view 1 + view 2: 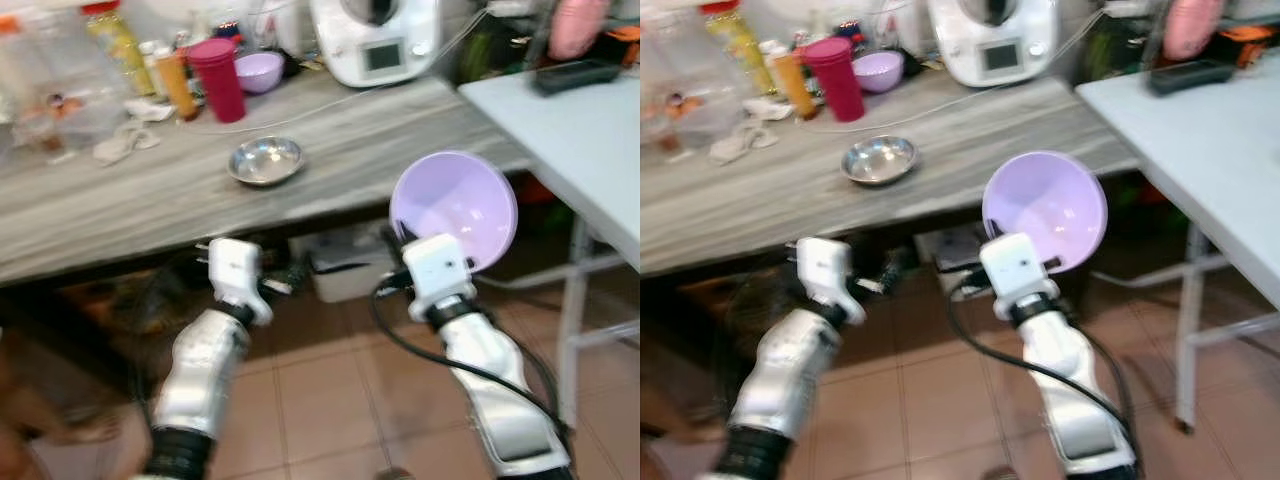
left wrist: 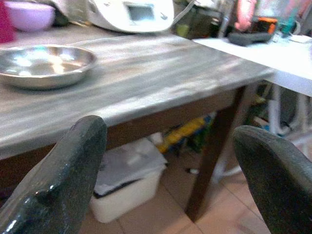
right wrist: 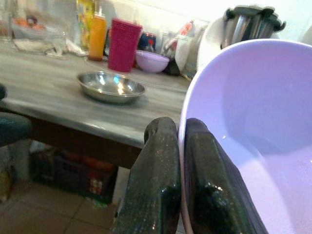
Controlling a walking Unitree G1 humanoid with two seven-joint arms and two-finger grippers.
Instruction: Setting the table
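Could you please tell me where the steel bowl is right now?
The steel bowl sits on the grey wooden table, near its front edge, ahead of the left gripper and in front of the magenta cup.

lilac bowls: 2 – one held (image 1: 455, 207), one at the wooden tabletop's (image 1: 420, 125) back edge (image 1: 259, 71) | steel bowls: 1 (image 1: 266, 160) | pink cups: 1 (image 1: 216, 78) | orange bottles: 1 (image 1: 177, 84) | white kitchen machines: 1 (image 1: 377, 38) | tabletops: 2, wooden and white (image 1: 580, 130)

Arms: silver, jointed — black cuffs
Wrists: white boxy blocks
Cable: black, looping along right arm
Fingers: long, black, glossy
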